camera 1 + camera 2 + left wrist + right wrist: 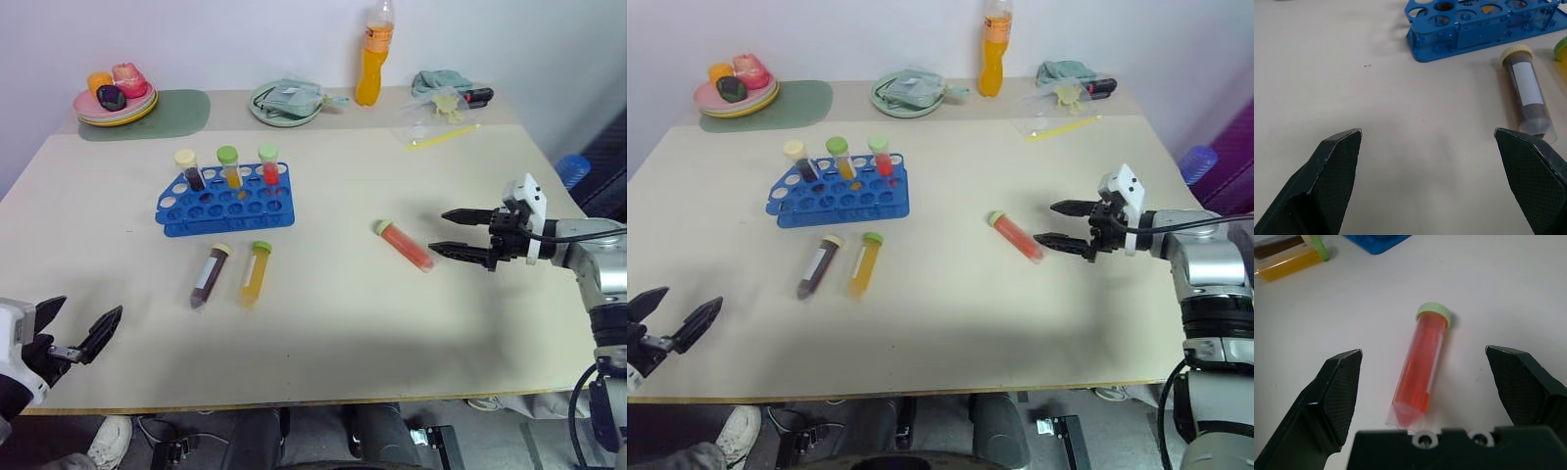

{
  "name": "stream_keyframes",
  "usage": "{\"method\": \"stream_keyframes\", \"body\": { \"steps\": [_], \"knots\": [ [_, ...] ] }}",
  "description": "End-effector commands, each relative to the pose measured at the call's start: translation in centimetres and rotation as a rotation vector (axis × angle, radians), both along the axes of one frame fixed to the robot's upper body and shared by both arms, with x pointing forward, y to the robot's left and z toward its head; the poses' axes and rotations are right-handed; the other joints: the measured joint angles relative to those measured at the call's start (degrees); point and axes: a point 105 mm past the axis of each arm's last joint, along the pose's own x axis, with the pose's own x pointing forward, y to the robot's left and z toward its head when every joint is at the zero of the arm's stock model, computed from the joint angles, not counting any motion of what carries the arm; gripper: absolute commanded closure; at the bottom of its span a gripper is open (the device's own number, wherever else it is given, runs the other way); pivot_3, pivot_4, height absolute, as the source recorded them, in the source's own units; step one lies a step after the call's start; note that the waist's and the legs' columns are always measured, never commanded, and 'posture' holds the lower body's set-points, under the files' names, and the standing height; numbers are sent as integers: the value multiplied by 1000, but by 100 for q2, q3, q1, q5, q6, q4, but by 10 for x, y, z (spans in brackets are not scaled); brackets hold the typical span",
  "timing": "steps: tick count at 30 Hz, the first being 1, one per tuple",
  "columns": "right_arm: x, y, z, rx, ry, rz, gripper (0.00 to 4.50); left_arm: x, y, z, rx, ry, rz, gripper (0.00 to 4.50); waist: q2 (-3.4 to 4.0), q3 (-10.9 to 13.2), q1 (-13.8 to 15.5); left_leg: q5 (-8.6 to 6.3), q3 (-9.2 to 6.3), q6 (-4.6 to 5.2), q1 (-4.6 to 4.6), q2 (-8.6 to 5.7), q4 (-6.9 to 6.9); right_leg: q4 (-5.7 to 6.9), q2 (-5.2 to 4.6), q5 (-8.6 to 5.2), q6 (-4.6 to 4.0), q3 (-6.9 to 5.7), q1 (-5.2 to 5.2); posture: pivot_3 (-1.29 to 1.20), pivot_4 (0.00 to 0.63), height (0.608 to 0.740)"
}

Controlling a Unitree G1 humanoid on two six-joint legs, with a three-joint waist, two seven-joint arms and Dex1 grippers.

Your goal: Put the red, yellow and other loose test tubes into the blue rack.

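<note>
The blue rack (225,201) stands on the table (323,323) with three capped tubes already upright in its back row. Three loose tubes lie flat around it: a dark brown tube (209,276) and a yellow tube (256,273) side by side just in front of the rack, and a red tube (403,244) well off to the rack's right.

The right claw (462,236) hangs released beside the red tube's pointed end, its jaws spread wide. In the right wrist view the tube (1420,364) lies between the two fingers (1334,391), slanted a little, with its green cap pointing away from the claw. The left claw (76,331) is also released and holds nothing; it hangs in front of the rack, near the table's front edge, short of the brown tube.

The step in hand looks like the grasp of the red tube. To do it well, the claw should likely turn until the fingers square up across the tube's body, come down low enough to pinch the middle of the barrel, and clench gently so the round tube does not roll or squirt out. Gripping nearer the cap would leave the tip free to enter a rack hole.
</note>
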Motion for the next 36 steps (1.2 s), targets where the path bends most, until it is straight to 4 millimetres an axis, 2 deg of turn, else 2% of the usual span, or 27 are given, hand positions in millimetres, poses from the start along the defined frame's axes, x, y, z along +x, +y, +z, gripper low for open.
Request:
{"method": "stream_keyframes", "body": {
  "steps": [1, 10, 14, 17, 22, 24, 27, 30, 36],
  "knots": [
    [4, 2, 15, 1, -57, 6, 0, -2, 2, 11, 25, -37, 13, 32, 0, 0, 4, 0, 0, 0, 0, 0, 1, 0, 0, 0, 0, 0, 0, 0, 150, 729],
    [6, 15, 18, -31, -65, 23, 0, 1, -9, 11, 19, -52, -23, 32, 0, 0, 2, 0, 0, 0, 1, -1, 2, 1, 2, 0, 0, 0, 1, 0, 150, 729],
    [10, 29, 26, -46, -79, -9, 0, 10, -32, 16, 3, -80, -114, 32, 0, 0, 6, 0, 0, 0, 1, -1, 4, 3, 1, 0, 0, 0, 1, 0, 150, 729],
    [11, 30, 29, -146, -125, -77, 0, 22, -62, 15, -4, -82, -252, 32, 1, -1, 27, 0, 0, 0, 0, -1, 5, 4, 0, 0, 0, 0, 1, 0, 150, 729],
    [-12, 59, 39, -191, -46, -42, 0, 30, -122, -1, 76, -11, -597, 32, 1, -1, 15, -1, -1, 1, -1, -4, 7, 4, 1, 0, 1, 1, 1, 0, 150, 729],
    [-15, 71, 41, -213, 18, -80, 0, 33, -136, -4, 75, -9, -694, 32, 4, -1, -16, -1, 0, 1, -1, -3, 6, 4, 2, 0, 0, 1, 0, 0, 150, 729],
    [-10, 81, 38, -253, 166, -229, 0, 41, -150, -4, 37, -40, -768, 32, 12, 1, -24, -1, 0, 1, 1, 0, 6, 13, 3, 0, -1, 4, -6, 0, 150, 729],
    [-2, 84, 38, -323, 227, -357, 0, 46, -166, -6, 24, -57, -851, 32, 13, -1, -3, -1, -1, 1, 0, 0, 6, 16, 2, 0, -1, 4, -9, 0, 150, 729],
    [17, 88, 24, -371, 337, -454, 0, 44, -185, -8, 19, -80, -960, 32, 13, -1, 2, -5, 1, 10, -14, -15, 6, 2, -15, 2, 1, 3, -14, 0, 150, 729]
  ]
}}
